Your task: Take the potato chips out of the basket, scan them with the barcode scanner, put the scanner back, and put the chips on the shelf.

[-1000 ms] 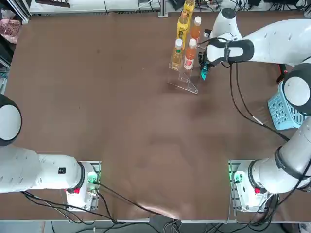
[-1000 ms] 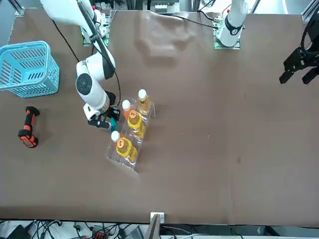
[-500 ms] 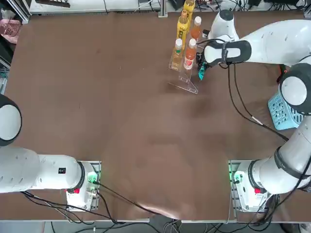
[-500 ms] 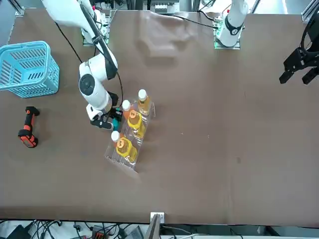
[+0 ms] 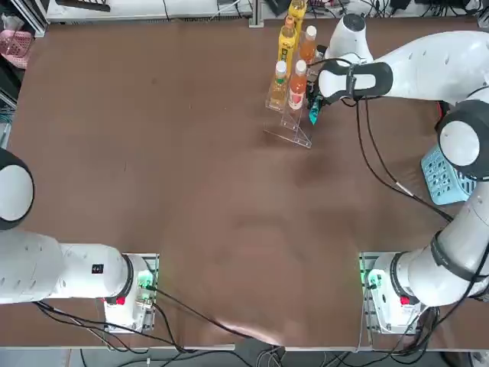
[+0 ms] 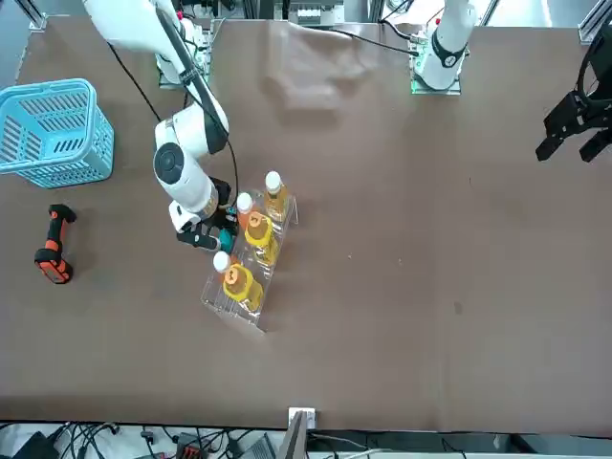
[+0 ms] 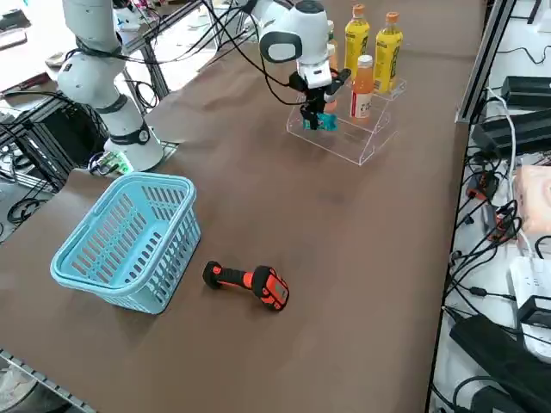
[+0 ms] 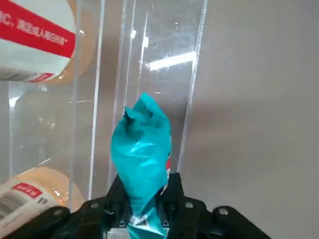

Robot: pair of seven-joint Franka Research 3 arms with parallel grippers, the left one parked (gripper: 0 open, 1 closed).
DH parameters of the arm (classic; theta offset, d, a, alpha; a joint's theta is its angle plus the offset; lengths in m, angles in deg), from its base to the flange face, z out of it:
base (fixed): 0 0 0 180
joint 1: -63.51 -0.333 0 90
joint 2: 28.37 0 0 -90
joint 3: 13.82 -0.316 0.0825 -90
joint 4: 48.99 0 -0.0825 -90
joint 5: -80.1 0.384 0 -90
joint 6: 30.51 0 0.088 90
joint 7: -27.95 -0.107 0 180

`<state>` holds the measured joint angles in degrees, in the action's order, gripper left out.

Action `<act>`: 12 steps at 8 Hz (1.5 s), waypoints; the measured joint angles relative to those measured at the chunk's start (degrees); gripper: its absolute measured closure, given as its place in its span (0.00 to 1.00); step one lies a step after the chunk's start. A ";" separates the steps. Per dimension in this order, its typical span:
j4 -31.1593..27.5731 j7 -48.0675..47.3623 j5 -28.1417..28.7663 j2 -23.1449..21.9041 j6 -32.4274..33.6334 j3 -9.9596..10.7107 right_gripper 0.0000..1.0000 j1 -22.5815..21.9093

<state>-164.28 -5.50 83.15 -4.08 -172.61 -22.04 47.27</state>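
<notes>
Potato chips (image 8: 142, 159), a narrow teal packet, are hanging pinched in the right gripper (image 8: 143, 199) right at the low front step of the shelf (image 7: 362, 142). The wrist view is showing what the other views are not: the jaws are closed tight on the packet's lower end, its crumpled tip is reaching up against the clear acrylic panels, and labelled bottles are standing just beyond those panels. From overhead the packet (image 5: 312, 116) is only showing as a teal sliver between the gripper (image 5: 315, 107) and the shelf (image 5: 289, 126). The side view is showing the packet (image 7: 324, 120) lying over the shelf's front edge, with orange and yellow bottles (image 7: 363, 86) standing on the steps behind it. On the arm's side of the shelf, well away from it, the barcode scanner (image 7: 249, 282) is lying on the bench (image 7: 362, 284) just beside the basket (image 7: 129, 241). Bare bench is stretching wide before the shelf's front edge.
</notes>
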 joint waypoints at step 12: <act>0.17 -0.73 0.02 0.75 0.01 0.12 0.40 -0.25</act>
<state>-164.11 -6.23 83.17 -3.33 -172.60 -21.91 47.02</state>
